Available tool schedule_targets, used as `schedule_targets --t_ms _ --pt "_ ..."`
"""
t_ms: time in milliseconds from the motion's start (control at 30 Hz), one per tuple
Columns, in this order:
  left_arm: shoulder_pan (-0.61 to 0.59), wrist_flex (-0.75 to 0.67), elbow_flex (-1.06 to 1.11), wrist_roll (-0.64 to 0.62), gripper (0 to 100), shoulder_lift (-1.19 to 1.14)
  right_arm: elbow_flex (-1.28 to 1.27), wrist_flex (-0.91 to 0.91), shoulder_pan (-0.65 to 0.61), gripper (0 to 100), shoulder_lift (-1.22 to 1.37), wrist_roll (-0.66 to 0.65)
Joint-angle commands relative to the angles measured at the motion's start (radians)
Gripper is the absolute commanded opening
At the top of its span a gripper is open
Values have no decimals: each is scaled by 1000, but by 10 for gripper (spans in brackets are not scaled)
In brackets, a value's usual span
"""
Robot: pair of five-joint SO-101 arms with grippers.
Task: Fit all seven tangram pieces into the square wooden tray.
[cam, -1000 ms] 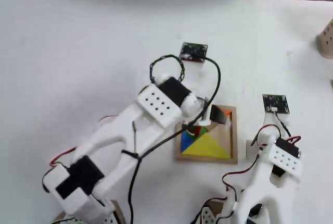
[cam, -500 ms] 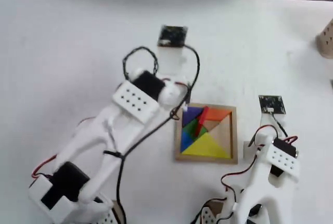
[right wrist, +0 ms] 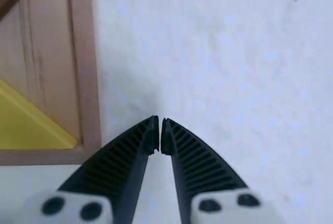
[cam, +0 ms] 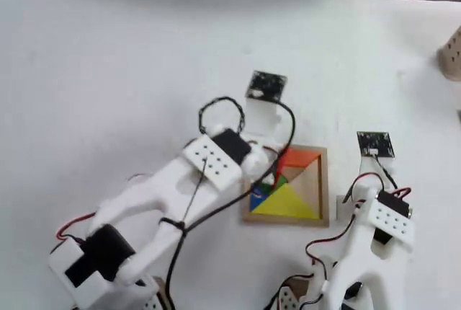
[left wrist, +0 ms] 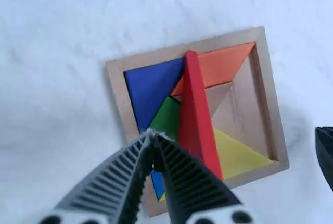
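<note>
Where one tray (left wrist: pixel 218 42) sits, five colours show (red piece (left wrist: pixel 195 114) uppermost).

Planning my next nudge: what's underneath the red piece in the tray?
The red piece lies across edges of the orange piece, green piece and yellow piece. Whether bare tray floor or another piece sits beneath its middle is covered.

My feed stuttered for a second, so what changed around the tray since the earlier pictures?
The left arm swung away to the tray's left, then came back over its left side. The left gripper is shut, with its tips near the green piece. The red piece lies askew across the others, as it did half a second ago. The tray and the shut right gripper stayed put.
</note>
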State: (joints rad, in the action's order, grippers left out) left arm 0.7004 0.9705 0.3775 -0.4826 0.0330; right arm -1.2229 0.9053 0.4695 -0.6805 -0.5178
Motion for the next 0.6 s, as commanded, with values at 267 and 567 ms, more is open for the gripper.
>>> schedule_targets --t_ms 267,567 --pt "128 -21 -11 8 23 12 8 -12 -10 18 -25 -17" --pt "127 -17 -12 9 23 15 8 -12 -10 18 -25 -17"
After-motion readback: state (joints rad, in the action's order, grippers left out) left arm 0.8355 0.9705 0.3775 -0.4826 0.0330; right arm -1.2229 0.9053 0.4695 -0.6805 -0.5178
